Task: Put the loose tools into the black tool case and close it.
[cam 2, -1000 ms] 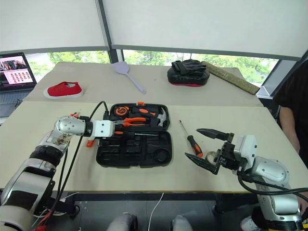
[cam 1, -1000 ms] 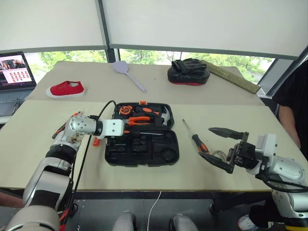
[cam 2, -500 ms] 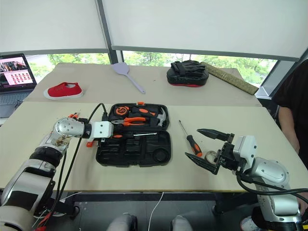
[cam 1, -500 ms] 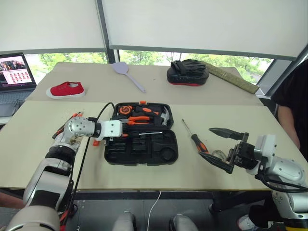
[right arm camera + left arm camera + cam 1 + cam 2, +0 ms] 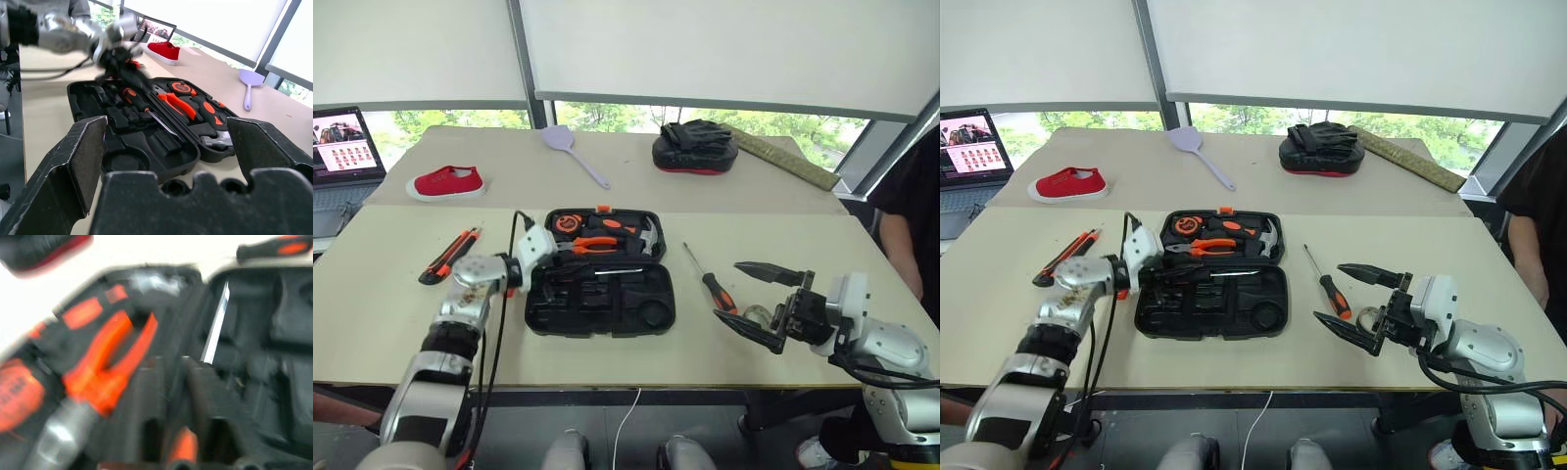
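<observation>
Black tool case [image 5: 600, 272] lies open flat near the middle of the front tabletop [image 5: 372, 294], lid half toward the far edge, tray half toward the front edge. Lid half holds the orange-handled pliers [image 5: 597, 246], hammer [image 5: 649, 238] and tape measure [image 5: 567, 224] in their moulded slots. One orange-and-black screwdriver [image 5: 146, 108] lies in the case along the hinge line, shaft pointing toward the table's right edge.

Left gripper [image 5: 544, 276] is at the case's left rim, over the tray half, fingers [image 5: 146, 396] brought together with nothing clamped between them. Looks like it's at the screwdriver's handle end, likely nudging or seating it into its slot; contact can't be told, wrist view is blurred.

Right gripper [image 5: 759, 302] hovers above the tabletop near the front right corner, jaws spread wide, empty. Small clear tape roll [image 5: 759, 315] sits on the table right under it, so it seems staged to come down on that next.

Second orange-and-black screwdriver [image 5: 709, 280] lies loose on the table between the case and the right gripper, handle toward the front edge. Orange-black utility knife [image 5: 441, 260] lies loose toward the left edge, well apart from the case. Tester screwdriver can't be made out.

Judgement: task partway, one tool in, knife, screwdriver and tape roll still out, lid not closed. Red shoe [image 5: 446, 182], lilac spatula [image 5: 574, 152] and padded mitt [image 5: 695, 145] on the far table aren't part of it.
</observation>
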Controlling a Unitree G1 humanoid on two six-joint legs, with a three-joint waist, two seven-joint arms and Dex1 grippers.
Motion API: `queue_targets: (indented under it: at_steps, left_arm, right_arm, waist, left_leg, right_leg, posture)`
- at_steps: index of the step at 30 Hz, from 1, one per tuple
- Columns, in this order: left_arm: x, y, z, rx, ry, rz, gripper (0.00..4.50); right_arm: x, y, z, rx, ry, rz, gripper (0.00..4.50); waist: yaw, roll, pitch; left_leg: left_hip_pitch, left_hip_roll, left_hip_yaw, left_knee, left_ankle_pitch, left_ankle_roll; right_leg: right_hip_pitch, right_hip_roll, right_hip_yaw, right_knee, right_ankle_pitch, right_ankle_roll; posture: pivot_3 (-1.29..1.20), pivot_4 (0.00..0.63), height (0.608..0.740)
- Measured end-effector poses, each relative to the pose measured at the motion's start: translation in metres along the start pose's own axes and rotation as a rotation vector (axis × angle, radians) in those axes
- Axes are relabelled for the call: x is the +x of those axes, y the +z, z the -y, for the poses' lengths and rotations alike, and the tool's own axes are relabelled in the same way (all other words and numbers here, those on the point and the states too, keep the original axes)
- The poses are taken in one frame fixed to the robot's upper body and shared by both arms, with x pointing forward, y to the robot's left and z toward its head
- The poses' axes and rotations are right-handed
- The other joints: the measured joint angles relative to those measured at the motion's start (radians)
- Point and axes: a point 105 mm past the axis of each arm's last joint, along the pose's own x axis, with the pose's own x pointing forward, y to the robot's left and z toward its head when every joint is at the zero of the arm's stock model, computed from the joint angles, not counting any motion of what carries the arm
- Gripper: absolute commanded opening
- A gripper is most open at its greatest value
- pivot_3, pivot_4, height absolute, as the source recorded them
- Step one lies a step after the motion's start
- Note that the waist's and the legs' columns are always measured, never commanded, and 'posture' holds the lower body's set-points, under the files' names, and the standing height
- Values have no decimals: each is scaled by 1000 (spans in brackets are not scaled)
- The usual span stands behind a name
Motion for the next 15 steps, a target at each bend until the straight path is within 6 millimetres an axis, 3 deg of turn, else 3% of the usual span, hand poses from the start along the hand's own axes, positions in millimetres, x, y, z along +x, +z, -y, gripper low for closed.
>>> queue_targets:
  at_steps: [11,15]
  left_arm:
    - [10,-1,6,-31,20,-120,25]
    - [10,-2,8,-55,16,-142,25]
  right_arm:
    - [-3,-6,-8,32,-7,-15,4500]
    - [-2,-5,-10,32,-8,-12,4500]
  waist:
    - [6,4,-2]
    - [6,4,-3]
  left_leg:
    - [5,-1,0,0,0,0]
    - [7,0,0,0,0,0]
  right_leg:
    - [4,0,1,0,0,0]
    - [7,0,1,0,-4,6]
  posture:
    - [0,150,740]
    - [0,150,740]
